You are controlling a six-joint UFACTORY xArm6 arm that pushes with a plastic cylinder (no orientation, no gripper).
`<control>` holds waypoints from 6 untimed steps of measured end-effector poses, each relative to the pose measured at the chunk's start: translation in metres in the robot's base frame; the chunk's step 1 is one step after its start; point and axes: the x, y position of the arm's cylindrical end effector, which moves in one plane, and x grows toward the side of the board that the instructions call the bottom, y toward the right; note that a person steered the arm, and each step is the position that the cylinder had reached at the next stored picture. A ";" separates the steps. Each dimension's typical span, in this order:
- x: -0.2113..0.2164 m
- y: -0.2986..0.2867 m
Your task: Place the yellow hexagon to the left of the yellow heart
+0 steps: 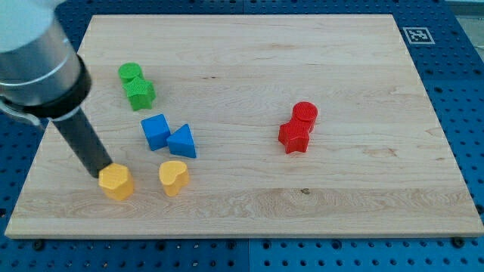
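The yellow hexagon point(116, 182) lies near the board's bottom left. The yellow heart point(173, 177) lies just to its right, a small gap between them. My tip point(103, 174) is at the end of the dark rod, touching the hexagon's upper left edge. The rod slants up to the view's top left, where the grey arm body fills the corner.
A blue cube point(155, 131) and a blue triangle point(182, 141) sit just above the heart. A green cylinder point(130, 73) and green star point(141, 94) stand at upper left. A red cylinder point(305, 114) and red star point(294, 137) stand right of centre. The wooden board point(249, 219) ends close below the yellow blocks.
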 end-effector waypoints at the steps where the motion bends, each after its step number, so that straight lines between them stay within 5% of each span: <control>1: 0.037 -0.039; 6: 0.036 0.036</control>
